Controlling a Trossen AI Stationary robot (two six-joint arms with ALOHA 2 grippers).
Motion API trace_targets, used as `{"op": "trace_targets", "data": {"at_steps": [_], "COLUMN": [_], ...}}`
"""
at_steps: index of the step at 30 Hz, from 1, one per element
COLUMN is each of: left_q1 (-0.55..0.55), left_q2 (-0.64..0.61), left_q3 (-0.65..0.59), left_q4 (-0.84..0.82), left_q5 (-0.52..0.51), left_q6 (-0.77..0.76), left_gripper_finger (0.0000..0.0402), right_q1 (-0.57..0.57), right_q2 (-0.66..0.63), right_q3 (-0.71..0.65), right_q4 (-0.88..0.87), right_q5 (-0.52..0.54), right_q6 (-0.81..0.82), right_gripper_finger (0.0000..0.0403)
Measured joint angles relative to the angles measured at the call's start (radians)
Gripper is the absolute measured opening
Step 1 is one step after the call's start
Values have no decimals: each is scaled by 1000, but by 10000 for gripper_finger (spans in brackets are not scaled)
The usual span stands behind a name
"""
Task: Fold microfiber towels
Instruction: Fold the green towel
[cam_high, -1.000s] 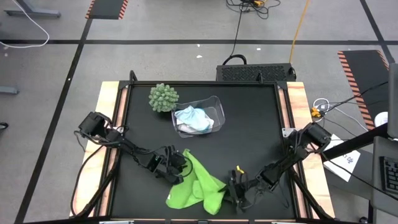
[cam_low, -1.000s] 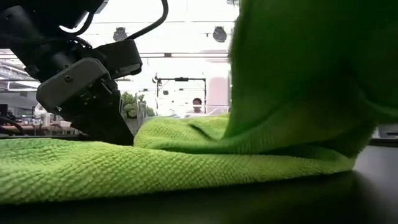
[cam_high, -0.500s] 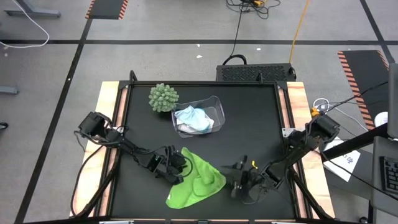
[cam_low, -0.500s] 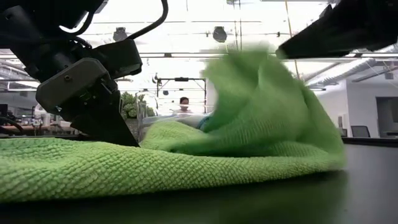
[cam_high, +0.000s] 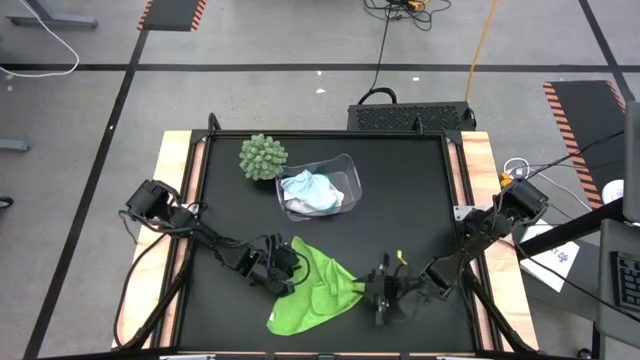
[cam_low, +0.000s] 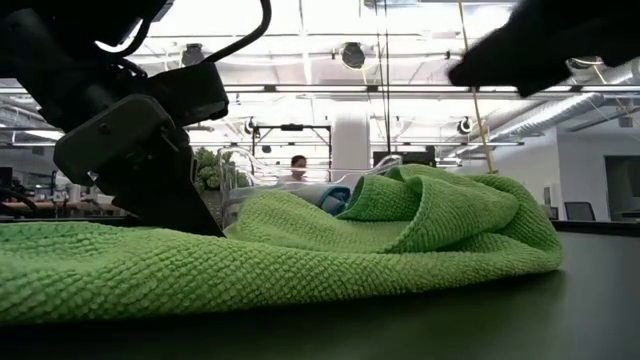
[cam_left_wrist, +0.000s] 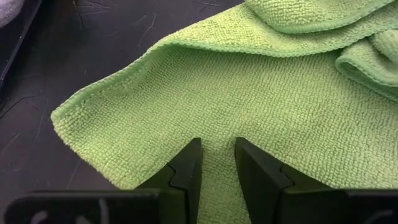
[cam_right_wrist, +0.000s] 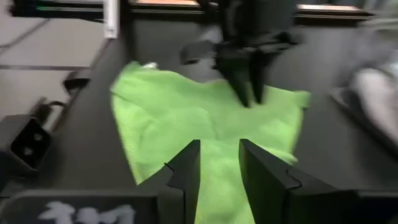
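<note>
The lime green towel (cam_high: 315, 292) lies on the black table near its front edge, its right part folded over in loose humps (cam_low: 450, 205). My left gripper (cam_high: 288, 276) stands on the towel's left part, its fingers close together. My right gripper (cam_high: 376, 297) is just right of the towel, open and above the table, with the towel showing beyond its fingers (cam_right_wrist: 219, 163). The white and light blue towels (cam_high: 312, 190) lie bunched in the clear bin. My left gripper has its fingertips (cam_left_wrist: 191, 149) on the lime green towel close to its left edge, near a corner (cam_left_wrist: 62, 118). A narrow strip of cloth (cam_left_wrist: 217, 140) lies between the tips. The fingers slant down from the table's left (cam_low: 185, 200). The towel lies flat on the table under them.
The clear plastic bin (cam_high: 345, 165) stands at the table's far middle, with the round green spiky ball plant (cam_high: 262, 156) to its left. Bare black table lies right of the towel and at the far right. People and room fittings show beyond the table in the low view.
My right gripper has let go of the towel's right part, which it held lifted, and has risen a little. That part has dropped and now lies folded over the middle of the towel. The left part under my left gripper has stayed in place.
</note>
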Motion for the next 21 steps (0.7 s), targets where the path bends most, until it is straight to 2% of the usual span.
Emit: {"op": "trace_targets", "data": {"at_steps": [4,11,16,21], "left_q1": [8,10,10,11], "left_q2": [0,0,0,0], "left_q3": [0,0,0,0], "left_q4": [1,2,2,3], "left_q5": [1,1,0,0], "left_q6": [0,14,14,23], "left_gripper_finger": [102,102,102,102], "right_q1": [-59,-141,-159,-159], "right_q2": [29,43,42,51], "right_q3": [0,0,0,1], "right_q4": [41,-5,-6,6], "right_q5": [-135,-272,-361,-384], "right_q6": [-23,54,55,54], "right_gripper_finger": [128,175,179,175]}}
